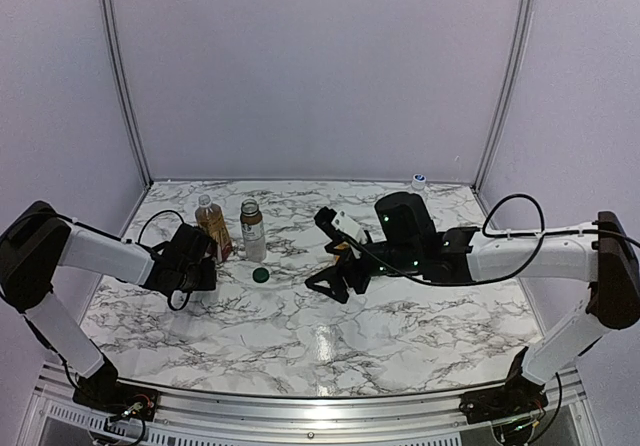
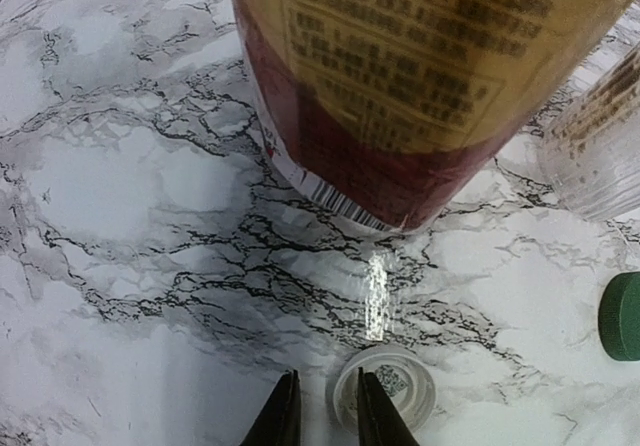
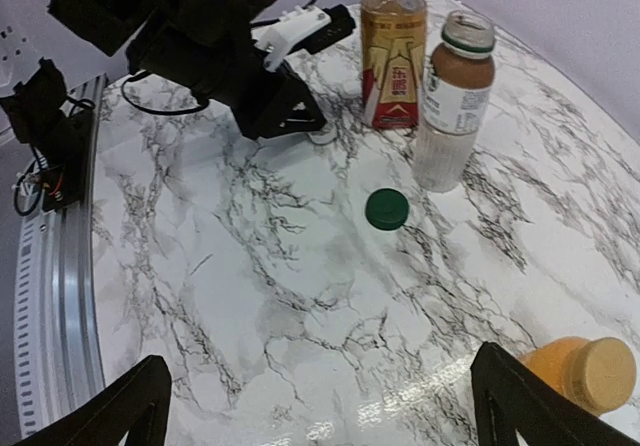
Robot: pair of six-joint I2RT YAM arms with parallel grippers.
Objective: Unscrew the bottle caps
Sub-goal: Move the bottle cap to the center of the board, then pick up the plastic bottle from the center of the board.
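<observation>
Orange cap (image 3: 597,371), on juice bottle (image 3: 545,358) just beside right gripper (image 3: 320,406), jaws spread wide: light, stiff, probably slick plastic; pinch across its sides. Left gripper (image 2: 328,376) pressed together on white cap (image 2: 398,386) rim, at foot of tea bottle (image 2: 400,86)

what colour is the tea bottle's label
Red and gold label; right wrist view shows it best.
</observation>
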